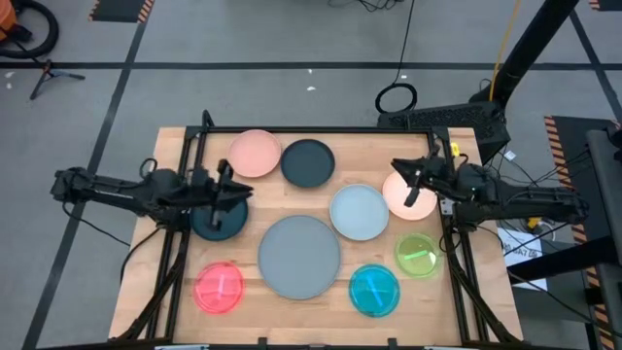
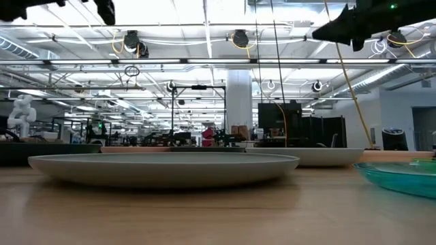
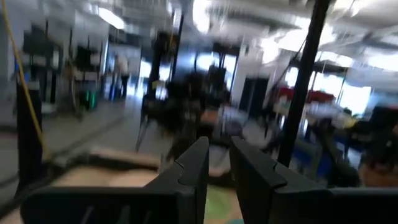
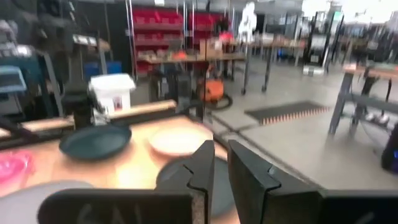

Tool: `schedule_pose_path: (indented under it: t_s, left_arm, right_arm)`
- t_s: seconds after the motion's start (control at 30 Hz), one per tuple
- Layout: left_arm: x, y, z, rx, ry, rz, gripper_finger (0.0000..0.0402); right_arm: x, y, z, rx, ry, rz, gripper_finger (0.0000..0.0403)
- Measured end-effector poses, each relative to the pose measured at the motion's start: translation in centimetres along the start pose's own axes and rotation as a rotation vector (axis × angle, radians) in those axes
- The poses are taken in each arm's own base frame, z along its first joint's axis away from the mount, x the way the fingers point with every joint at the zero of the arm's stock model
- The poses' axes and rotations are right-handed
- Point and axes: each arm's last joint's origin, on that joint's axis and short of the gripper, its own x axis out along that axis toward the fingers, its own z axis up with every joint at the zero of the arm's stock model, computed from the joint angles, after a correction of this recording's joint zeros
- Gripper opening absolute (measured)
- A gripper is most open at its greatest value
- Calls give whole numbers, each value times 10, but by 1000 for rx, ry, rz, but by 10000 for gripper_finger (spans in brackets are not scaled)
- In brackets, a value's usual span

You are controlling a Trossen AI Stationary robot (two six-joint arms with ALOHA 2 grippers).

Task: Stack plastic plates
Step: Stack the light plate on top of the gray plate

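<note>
the large grey plate [image 1: 299, 256] sits at table centre with the pale blue plate [image 1: 359, 211] at its 2 o'clock, while the left gripper [image 1: 225, 197] hangs over a dark teal plate [image 1: 220, 223] at 9 o'clock and the right gripper [image 1: 412, 183] over a peach-pink plate [image 1: 400, 197] at 3 o'clock, both with fingers nearly clenched on nothing.

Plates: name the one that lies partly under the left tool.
The dark teal plate at the table's left side; the left tool hangs over it. The other teal plate lies uncovered.
</note>
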Motion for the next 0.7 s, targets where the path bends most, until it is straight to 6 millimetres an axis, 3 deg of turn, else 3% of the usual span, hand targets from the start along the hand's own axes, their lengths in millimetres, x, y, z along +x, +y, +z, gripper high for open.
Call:
schedule_pose_path:
  t_s: [0.23, 0.7]
  left_arm:
    - [23, -1, 1, -83, 300, 76, 72]
    - [46, -1, -21, -246, 406, 184, 72]
  right_arm:
    - [3, 2, -1, -4, 47, -1, 38]
    - [3, 2, -1, -42, 47, 1, 38]
